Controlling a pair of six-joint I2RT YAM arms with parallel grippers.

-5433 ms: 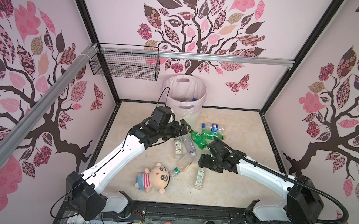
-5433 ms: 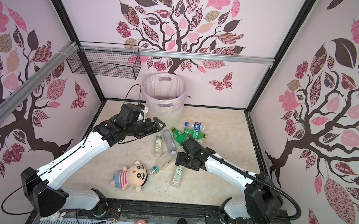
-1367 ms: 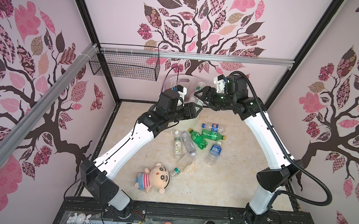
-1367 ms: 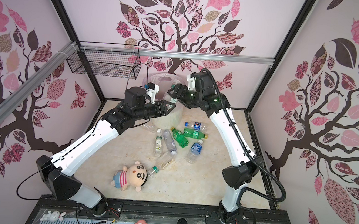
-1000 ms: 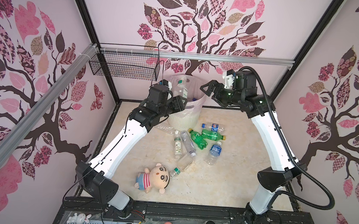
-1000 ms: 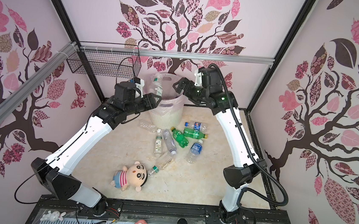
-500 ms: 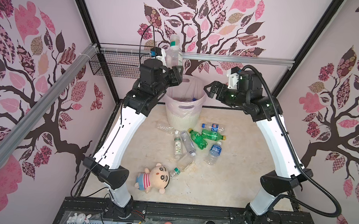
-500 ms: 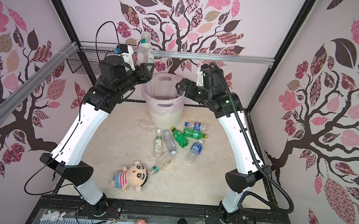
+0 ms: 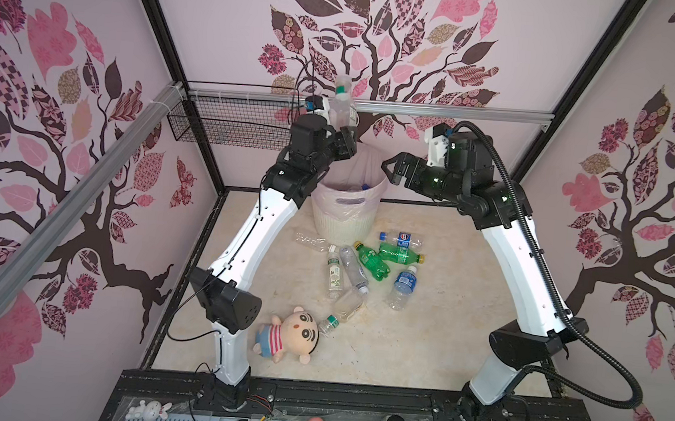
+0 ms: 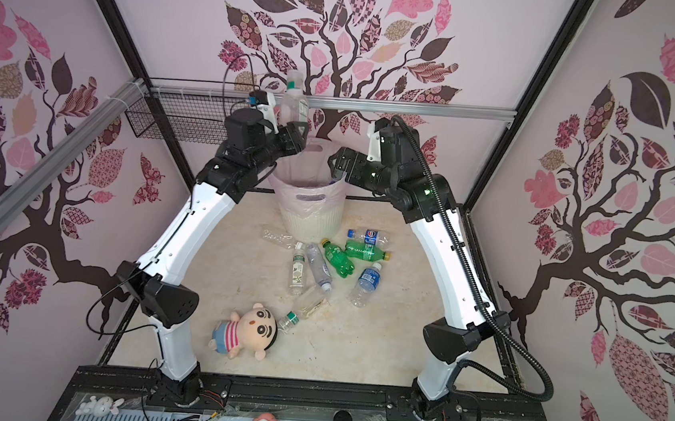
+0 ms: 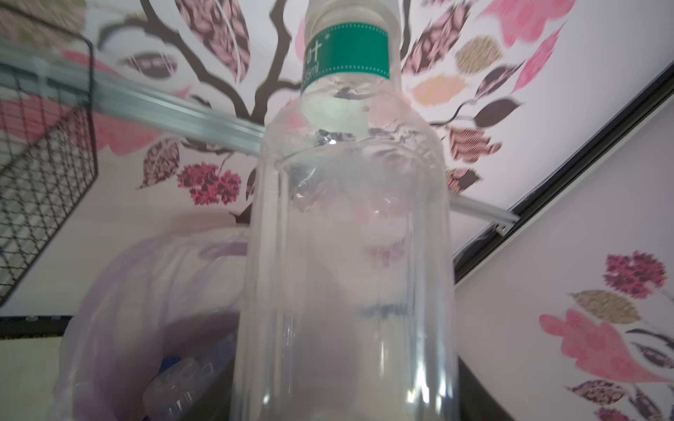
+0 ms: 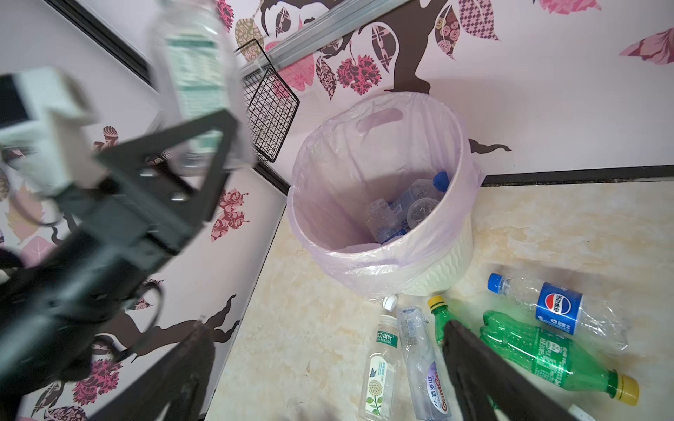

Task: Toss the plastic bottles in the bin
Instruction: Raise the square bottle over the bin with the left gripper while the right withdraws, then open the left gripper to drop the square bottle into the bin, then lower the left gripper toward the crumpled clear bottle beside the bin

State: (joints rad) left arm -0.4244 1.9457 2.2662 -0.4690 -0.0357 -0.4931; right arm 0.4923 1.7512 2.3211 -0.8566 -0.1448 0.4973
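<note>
Nearest the robot's base, a doll (image 9: pixel 289 338) lies on the desk (image 9: pixel 420 343), no part of the job. Just beyond it eight loose bottles (image 9: pixel 334 271) lie scattered. Among them are two green bottles (image 9: pixel 371 260), a blue-label bottle (image 9: pixel 402 286) and a crushed bottle (image 9: pixel 310 240) close to the foot of the bin (image 9: pixel 345 220). The bin stands against the far wall, and its bag already holds a few bottles (image 12: pixel 401 211).

Above the rim, the left claw (image 9: pixel 344 133) holds the held bottle (image 9: pixel 343 103) by its lower body, cap up and leaning slightly. In the left wrist view the held bottle (image 11: pixel 346 255) fills the frame, with the bag's mouth below and behind it. In both top views the bottle sits over the bin's far left edge, and whether it is squarely above the mouth cannot be told.

The right claw (image 9: pixel 389 170) hangs beside the rim on the other side, jaws spread wide and empty. A wire basket (image 9: pixel 231 123) hangs on the far wall.

The step in hand looks like the drop: one bottle is carried up and has not landed. The next move calls for getting the bottle's base clear over the mouth, then parting the jaws so it falls inside rather than glancing off the rim. The empty right claw seems free to go down for a loose bottle, and it should keep clear of the left arm.
</note>
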